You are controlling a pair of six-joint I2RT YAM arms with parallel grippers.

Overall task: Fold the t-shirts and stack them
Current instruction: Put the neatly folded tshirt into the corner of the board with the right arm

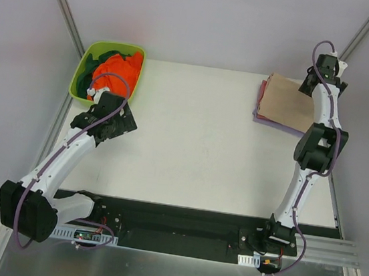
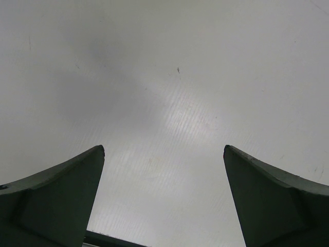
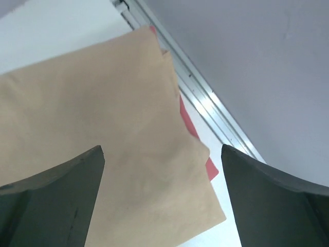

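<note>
1. The white table (image 1: 197, 146) has work at two far corners. The loose shirts are at the far left and the folded pile is at the far right, well apart.
2. The lime-green tub (image 1: 115, 45) sits in the far-left corner, its long axis running away from the arms and leaning slightly right. It holds the shirts that are not yet folded.
3. An orange shirt (image 1: 115, 69) is crumpled on top and fills most of the tub. A dark green shirt (image 1: 83, 88) shows around its edges.
4. The folded pile has a tan shirt (image 1: 288, 102) on top, flat and roughly rectangular. Its long axis runs from far-left to near-right.
5. A red shirt (image 3: 208, 167) pokes out beneath the tan one at the rail side, and a lavender shirt (image 1: 267, 121) shows as a thin strip along the near edge.
6. The left gripper (image 2: 163, 148) hangs just beside the tub's near end with its fingers spread wide. It holds nothing, with only bare table below it.
7. The right gripper (image 3: 162, 148) hovers over the pile's far end, released and apart from the cloth.
8. The next shirt probably has to come from the tub, which lies just beyond the left gripper. That makes the left arm by far the nearer one.
</note>
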